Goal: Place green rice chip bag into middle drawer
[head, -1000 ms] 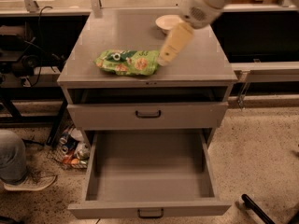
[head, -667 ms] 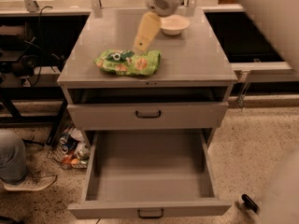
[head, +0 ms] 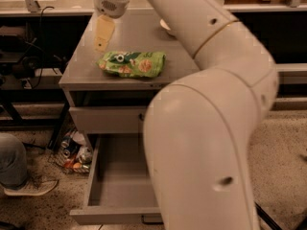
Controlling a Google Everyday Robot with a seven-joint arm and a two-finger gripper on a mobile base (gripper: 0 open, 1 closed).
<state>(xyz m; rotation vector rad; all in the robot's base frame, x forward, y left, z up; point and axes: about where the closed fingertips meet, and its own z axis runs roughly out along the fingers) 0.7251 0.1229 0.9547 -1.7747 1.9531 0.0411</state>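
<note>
Swung leftward since the earlier view, the arm [head: 211,128] now bulks across the near right, hiding part of the pulled-out middle drawer [head: 110,213]. Beyond it the green rice chip bag [head: 133,63] lies flat on the tabletop [head: 81,73], with the gripper [head: 100,42] hanging just above its left end (open or closed, I cannot tell). Light, crinkly and probably slippery, the bag looks best pinched across its puffed middle.
</note>
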